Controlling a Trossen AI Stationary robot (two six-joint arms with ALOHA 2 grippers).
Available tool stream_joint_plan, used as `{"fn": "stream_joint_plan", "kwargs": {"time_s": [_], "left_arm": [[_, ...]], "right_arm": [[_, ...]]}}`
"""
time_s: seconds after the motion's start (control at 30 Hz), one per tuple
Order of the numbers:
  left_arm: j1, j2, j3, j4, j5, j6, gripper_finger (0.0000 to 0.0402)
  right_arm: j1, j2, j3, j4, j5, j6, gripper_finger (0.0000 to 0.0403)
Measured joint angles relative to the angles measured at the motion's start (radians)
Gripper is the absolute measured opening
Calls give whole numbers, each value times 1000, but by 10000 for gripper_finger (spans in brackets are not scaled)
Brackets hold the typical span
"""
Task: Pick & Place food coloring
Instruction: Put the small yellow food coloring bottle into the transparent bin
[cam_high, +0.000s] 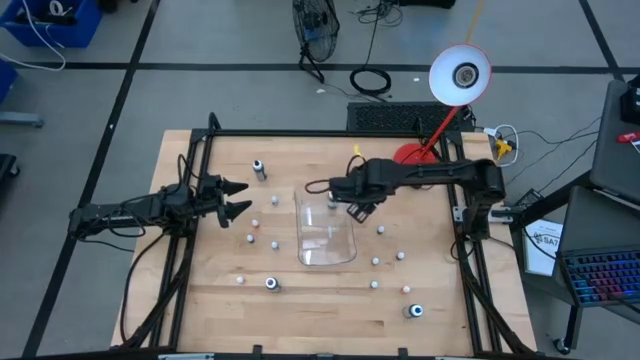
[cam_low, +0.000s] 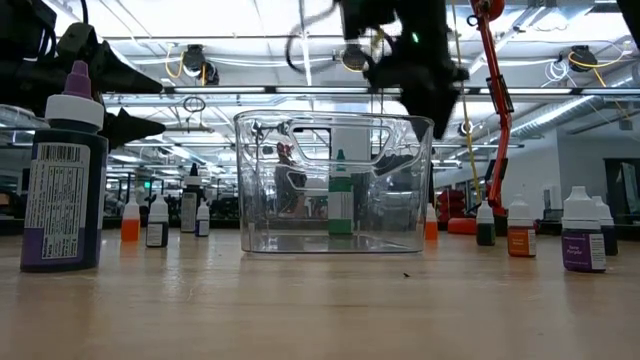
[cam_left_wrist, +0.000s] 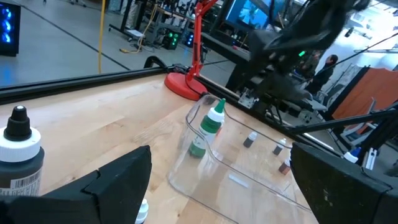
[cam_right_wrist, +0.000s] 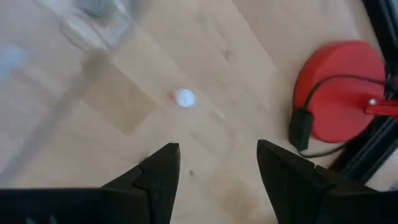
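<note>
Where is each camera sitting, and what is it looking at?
High view: above the table, looking straight down; both arms show.
Low view: at tabletop height, facing the clear tray; an arm hangs above.
Left wrist view: on the left arm, facing the tray; open left gripper shows.
Right wrist view: on the right arm, facing down at wood; open right gripper shows.
Shared: the green-capped bottle in low and left wrist views.

Tray (cam_right_wrist: 81, 25) blurred at frame corner — bottle (cam_right_wrist: 185, 98) too small to read

tray (cam_high: 327, 240) mid-surface (cam_high: 200, 300) | one bottle (cam_low: 340, 195) inside tray | other bottles (cam_high: 271, 284) scattered around | lamp base (cam_high: 408, 154) behind tray
</note>
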Motion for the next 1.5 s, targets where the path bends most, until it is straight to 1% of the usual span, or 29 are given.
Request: {"fn": "stream_joint_plan", "kwargs": {"time_s": [0.1, 0.27, 0.4, 0.6, 0.7, 1.03, 1.5], "left_arm": [[0, 0, 0, 0, 0, 0, 379], [0, 0, 0, 0, 0, 0, 379], [0, 0, 0, 0, 0, 0, 379], [0, 0, 0, -1, 0, 0, 379], [0, 0, 0, 0, 0, 0, 379], [0, 0, 0, -1, 0, 0, 379], [0, 0, 0, -1, 0, 0, 379]], "right_arm": [[-27, -46, -140, 141, -23, -12, 200], [-78, -93, -313, 384, -144, -52, 201], [-105, -94, -376, 469, -166, -71, 199], [-130, -95, -436, 588, -184, -113, 193], [-138, -95, -456, 623, -184, -126, 188], [-142, -94, -464, 641, -183, -138, 164], [-142, -94, -464, 643, -183, -141, 154]]}}
